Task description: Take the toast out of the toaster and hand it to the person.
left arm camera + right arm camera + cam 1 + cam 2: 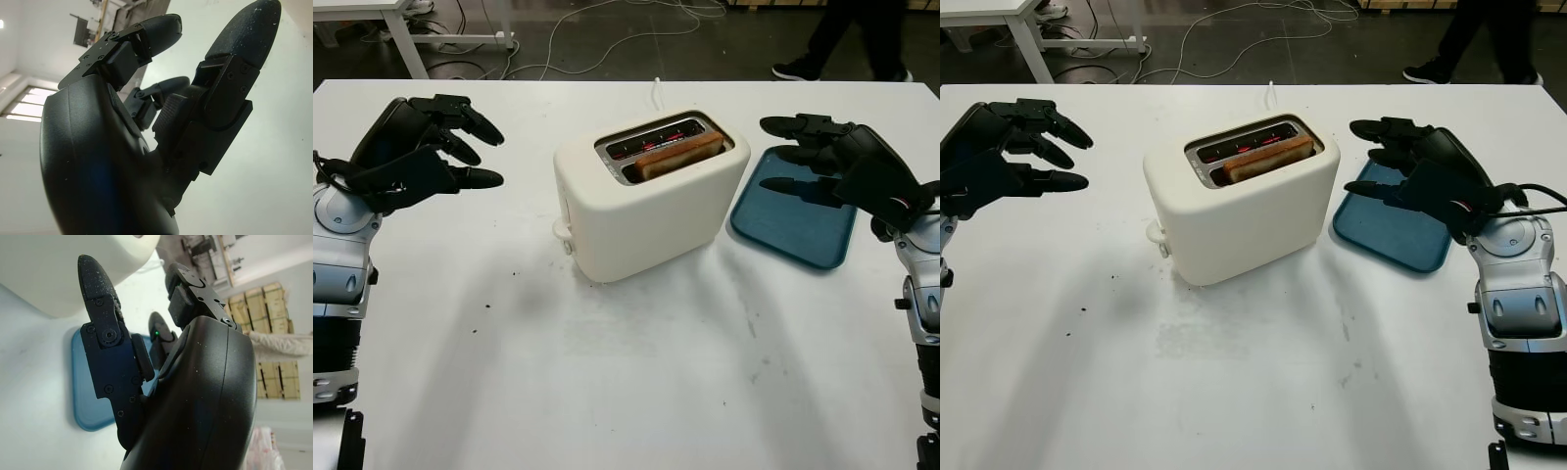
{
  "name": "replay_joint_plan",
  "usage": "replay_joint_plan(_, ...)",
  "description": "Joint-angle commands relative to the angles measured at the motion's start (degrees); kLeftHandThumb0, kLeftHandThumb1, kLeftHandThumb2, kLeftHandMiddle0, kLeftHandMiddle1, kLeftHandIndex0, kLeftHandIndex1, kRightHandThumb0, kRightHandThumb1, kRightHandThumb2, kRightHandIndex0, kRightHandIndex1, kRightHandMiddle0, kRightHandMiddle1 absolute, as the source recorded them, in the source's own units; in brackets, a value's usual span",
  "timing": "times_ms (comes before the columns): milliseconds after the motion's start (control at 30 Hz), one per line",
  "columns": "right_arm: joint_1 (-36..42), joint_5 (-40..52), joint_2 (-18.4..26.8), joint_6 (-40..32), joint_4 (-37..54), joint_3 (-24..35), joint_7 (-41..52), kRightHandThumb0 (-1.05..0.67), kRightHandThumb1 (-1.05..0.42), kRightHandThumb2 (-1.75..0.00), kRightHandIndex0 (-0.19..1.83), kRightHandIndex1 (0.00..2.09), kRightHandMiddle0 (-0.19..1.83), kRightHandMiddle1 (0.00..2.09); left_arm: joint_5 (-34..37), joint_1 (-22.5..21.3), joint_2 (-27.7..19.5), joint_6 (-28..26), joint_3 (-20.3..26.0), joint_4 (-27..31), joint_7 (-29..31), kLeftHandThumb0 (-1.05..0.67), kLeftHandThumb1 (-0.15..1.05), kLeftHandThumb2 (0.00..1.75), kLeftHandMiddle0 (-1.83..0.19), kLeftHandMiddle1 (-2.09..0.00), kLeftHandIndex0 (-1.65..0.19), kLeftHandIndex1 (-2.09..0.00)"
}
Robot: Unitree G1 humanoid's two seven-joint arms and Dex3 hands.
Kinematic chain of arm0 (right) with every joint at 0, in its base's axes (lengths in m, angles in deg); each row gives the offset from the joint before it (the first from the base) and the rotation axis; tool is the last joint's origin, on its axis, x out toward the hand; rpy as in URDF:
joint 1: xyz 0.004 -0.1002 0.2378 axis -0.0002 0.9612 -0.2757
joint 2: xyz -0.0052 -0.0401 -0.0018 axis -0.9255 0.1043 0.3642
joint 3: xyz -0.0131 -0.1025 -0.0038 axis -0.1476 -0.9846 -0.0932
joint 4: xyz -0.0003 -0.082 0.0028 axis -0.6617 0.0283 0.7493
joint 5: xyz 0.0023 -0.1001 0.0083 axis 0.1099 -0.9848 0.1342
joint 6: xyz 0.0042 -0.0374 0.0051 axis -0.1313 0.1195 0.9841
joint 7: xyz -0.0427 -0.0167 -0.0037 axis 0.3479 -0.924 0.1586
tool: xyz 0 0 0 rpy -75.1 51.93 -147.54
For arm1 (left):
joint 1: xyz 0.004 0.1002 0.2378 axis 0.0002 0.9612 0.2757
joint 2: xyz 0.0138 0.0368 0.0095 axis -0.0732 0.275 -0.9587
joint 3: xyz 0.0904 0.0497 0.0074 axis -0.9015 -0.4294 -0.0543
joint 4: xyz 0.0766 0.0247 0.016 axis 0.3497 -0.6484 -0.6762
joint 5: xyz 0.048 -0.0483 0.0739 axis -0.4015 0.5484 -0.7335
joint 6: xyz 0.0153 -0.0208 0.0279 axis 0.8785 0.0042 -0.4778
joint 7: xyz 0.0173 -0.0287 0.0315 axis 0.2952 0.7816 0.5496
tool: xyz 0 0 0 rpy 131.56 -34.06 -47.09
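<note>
A cream toaster (646,201) stands mid-table, and a brown slice of toast (677,155) sticks up from its nearer slot. My left hand (445,147) hovers open above the table well to the toaster's left. My right hand (808,157) is open over the blue tray (795,220), a short way right of the toaster, fingers pointing toward it. The same toaster (58,269) and blue tray (90,396) appear beyond the right hand's fingers (105,342) in the right wrist view. A person's legs and shoes (847,44) stand past the table's far right edge.
The white table (626,372) carries a few dark crumbs near its left front. The toaster's white cord (656,90) runs off the far edge. Cables and a white table leg (406,39) lie on the floor behind.
</note>
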Motion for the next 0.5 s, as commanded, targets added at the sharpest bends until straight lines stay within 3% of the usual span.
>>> replay_joint_plan(0,-0.47,0.84,-0.44,0.83,-0.30,-0.03,0.08,-0.64,-0.88,0.00,0.49,0.01,0.44,0.00,0.40,-0.24,-0.40,-0.13,0.44,0.36,-0.08,-1.05,0.70,0.00,-0.75,-0.93,-0.70,-0.88)
replay_joint_plan(467,-0.56,0.80,-0.35,0.14,0.23,-0.08,0.04,-0.65,-0.89,0.00,0.49,0.01,0.44,0.00,0.14,-0.12,-0.53,0.25,0.43,0.24,-0.26,-1.05,0.71,0.00,-0.75,-0.92,-0.70,-0.86)
